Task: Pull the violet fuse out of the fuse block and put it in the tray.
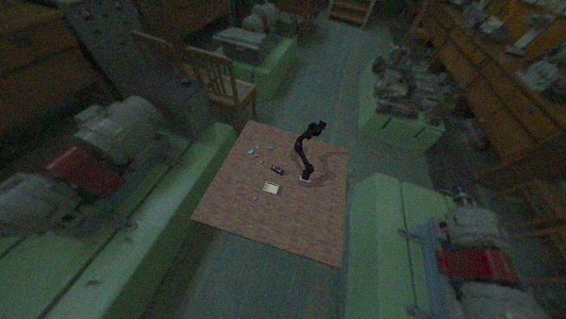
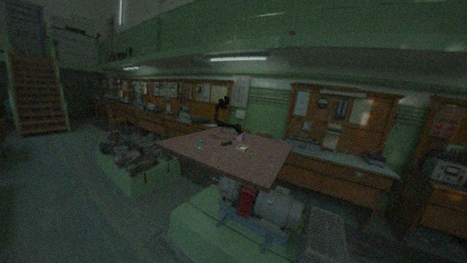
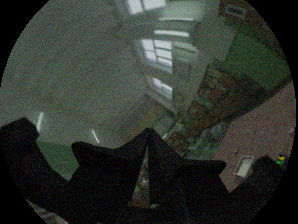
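1. Reaching high, tool [image 1: 321, 126] stood well above bench [image 1: 292, 222], jaws pressed together, pinching nothing.
2. Violet fuse sat in block [image 1: 277, 170], too small to pick out.
3. Tray [image 1: 271, 188] lay near block, apart.

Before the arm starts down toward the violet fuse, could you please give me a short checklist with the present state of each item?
1. Black parallel-jaw gripper holds nothing: ok; its fingers are shut with nothing between them.
2. Gripper open for the grasp: not ok; it must open first.
3. Arm away from the small dark fuse block with coloured fuses: ok; the arm is raised high, the gripper pointing away from the block.
4. Violet fuse seated in the block: cannot tell; the fuses are too small to tell apart.
5. Shallow pale square tray ready on the brown wooden table: ok; it lies beside the block and looks empty.
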You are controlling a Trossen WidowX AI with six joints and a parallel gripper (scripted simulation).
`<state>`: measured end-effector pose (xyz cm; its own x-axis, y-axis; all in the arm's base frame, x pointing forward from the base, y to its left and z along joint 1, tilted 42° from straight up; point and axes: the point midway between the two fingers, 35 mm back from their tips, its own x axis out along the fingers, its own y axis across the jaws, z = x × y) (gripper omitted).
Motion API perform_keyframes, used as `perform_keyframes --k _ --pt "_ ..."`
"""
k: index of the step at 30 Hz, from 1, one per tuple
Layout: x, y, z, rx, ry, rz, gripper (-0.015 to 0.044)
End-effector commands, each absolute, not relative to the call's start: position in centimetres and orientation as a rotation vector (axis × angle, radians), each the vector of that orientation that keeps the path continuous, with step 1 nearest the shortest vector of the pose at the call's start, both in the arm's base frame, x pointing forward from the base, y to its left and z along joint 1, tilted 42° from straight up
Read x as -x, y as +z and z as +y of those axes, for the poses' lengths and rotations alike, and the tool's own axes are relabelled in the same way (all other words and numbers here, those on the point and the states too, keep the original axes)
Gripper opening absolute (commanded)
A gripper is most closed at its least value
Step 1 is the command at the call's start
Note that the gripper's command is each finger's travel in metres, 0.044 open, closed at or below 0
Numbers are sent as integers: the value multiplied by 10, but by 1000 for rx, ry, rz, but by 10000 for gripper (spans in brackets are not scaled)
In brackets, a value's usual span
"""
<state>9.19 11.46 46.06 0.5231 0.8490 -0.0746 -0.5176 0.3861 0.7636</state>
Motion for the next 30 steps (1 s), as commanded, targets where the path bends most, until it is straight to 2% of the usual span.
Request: perform_keyframes --k 1,3,10,14,20,30 --pt "-91 460 116 -751 913 503 26" --pt "-84 457 124 -716 874 483 74" --pt "-80 431 164 -289 690 311 74" --pt "-88 418 175 -257 622 336 74" --pt "-124 375 204 172 424 315 74" --pt "-202 299 203 656 180 499 74"
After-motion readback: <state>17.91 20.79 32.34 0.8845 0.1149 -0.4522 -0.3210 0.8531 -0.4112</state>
